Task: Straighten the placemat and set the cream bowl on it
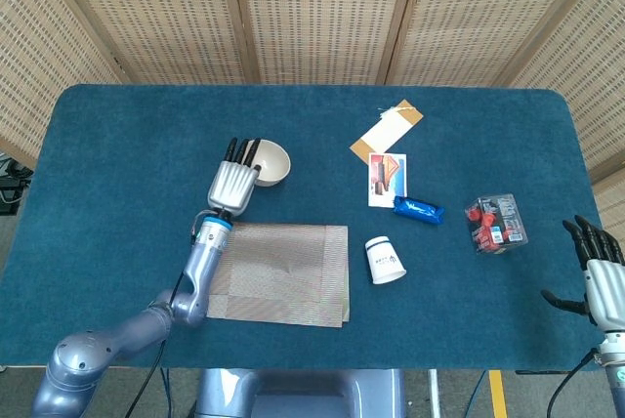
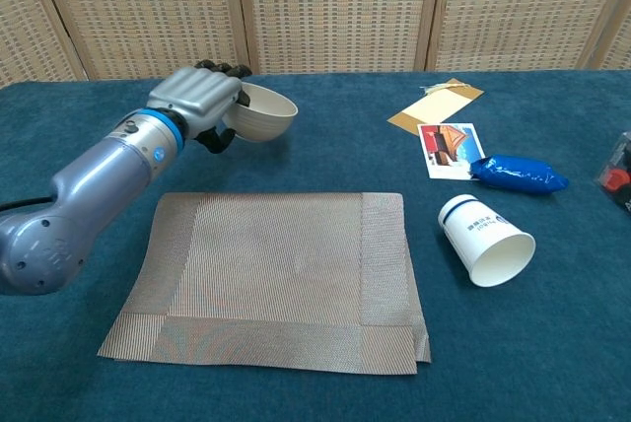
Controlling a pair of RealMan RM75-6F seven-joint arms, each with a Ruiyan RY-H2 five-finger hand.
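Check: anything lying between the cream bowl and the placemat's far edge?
Nothing. In the chest view the cream bowl, gripped by the left hand, has only bare blue table between it and the placemat.

No text can be read; print on the paper cup (image 2: pixel 485 239) is too small.

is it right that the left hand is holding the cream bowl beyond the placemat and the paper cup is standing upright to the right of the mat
Not quite. The paper cup lies on its side, as the chest view shows. The rest holds: the left hand holds the cream bowl beyond the placemat.
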